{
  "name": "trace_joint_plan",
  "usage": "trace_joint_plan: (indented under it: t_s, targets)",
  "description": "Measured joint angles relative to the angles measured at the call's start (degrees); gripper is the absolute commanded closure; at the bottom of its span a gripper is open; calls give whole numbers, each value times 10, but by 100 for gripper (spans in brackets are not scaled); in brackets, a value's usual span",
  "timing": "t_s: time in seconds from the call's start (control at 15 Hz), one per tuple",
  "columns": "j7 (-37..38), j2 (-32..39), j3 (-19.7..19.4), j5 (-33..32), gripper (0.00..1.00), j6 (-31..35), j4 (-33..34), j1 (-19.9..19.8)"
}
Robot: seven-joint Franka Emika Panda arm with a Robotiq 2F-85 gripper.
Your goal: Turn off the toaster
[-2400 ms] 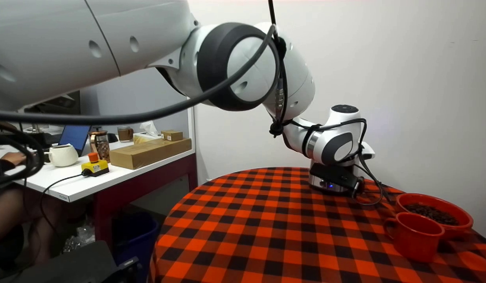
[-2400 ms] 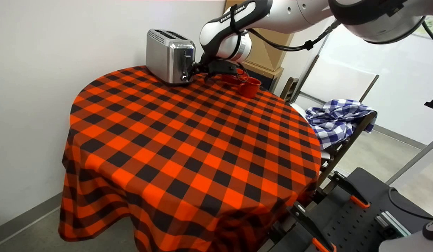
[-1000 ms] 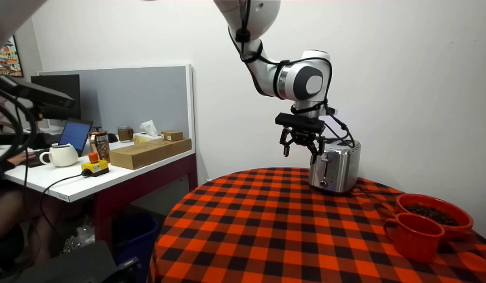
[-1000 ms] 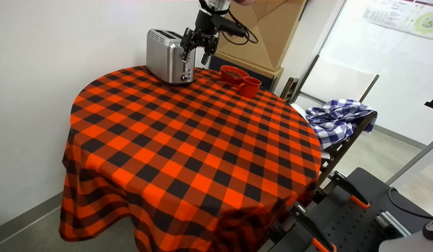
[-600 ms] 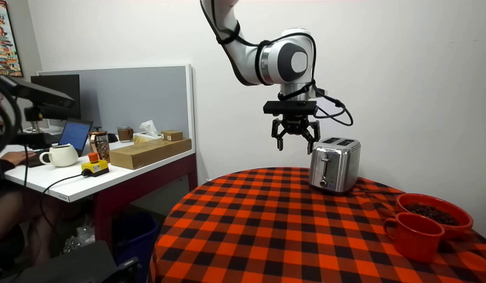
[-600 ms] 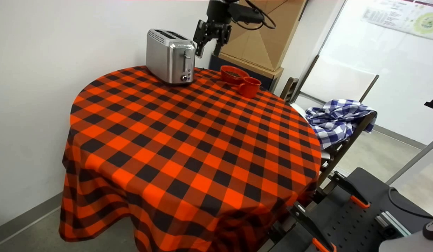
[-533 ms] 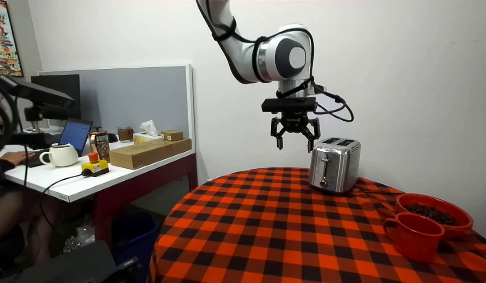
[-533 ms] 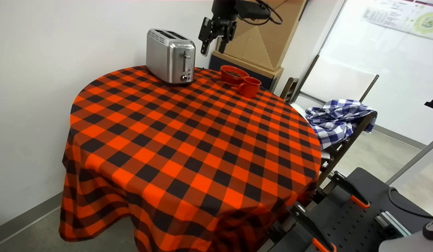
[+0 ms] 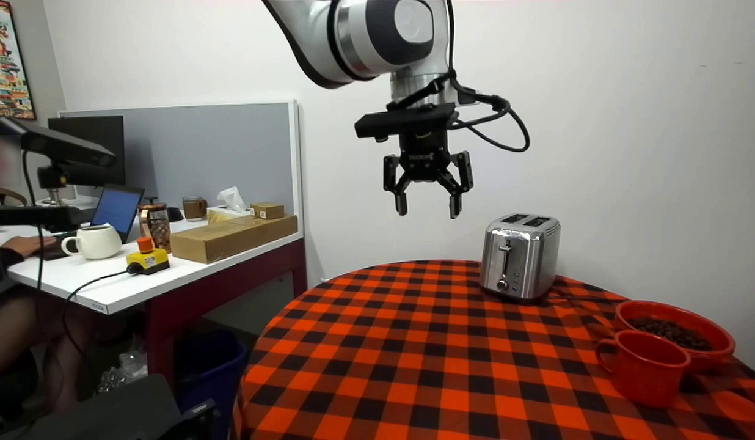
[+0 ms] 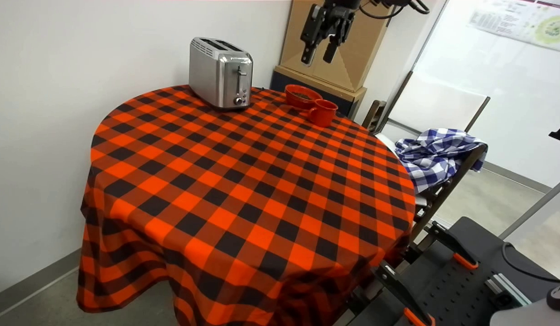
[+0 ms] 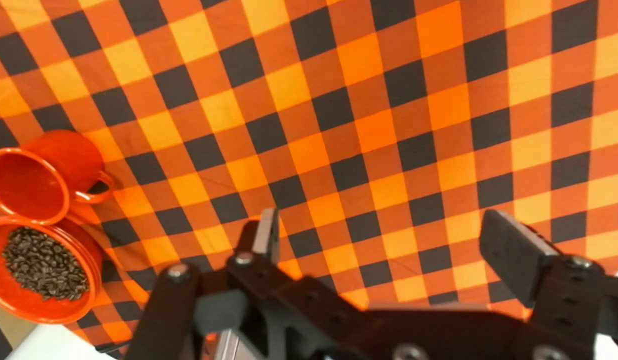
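The silver toaster (image 9: 527,256) stands upright at the back of the checked table, and it also shows in an exterior view (image 10: 219,79). Its lever (image 9: 505,248) sits near the top of the slot, above a round knob (image 9: 503,285). The small light beside the knob looks dim or dark. My gripper (image 9: 429,206) is open and empty, raised above the table and apart from the toaster. It also shows in an exterior view (image 10: 319,53). In the wrist view, the open fingers (image 11: 381,222) have only tablecloth between them, and a silver piece, probably the toaster, is mostly hidden.
A red mug (image 9: 649,366) and a red bowl (image 9: 674,324) of dark beans stand together at the table's side. The toaster's cord runs behind toward the bowl. A wall (image 9: 646,153) stands close behind the toaster. A white desk (image 9: 139,287) with boxes is apart from the table.
My gripper was low at the toaster's front, then rose and moved away from it, staying open lately. The toaster's blue light, lit earlier, now looks dim or dark. The toaster has not moved.
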Motion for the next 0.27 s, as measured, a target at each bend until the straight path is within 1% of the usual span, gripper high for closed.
trace_joint_plan:
  t_s: [0.13,0.27]
  targets:
    - [-6,-53,-3,15,0,0,-42,0]
    - [-9,-80,-4,19,0,0,-64,0]
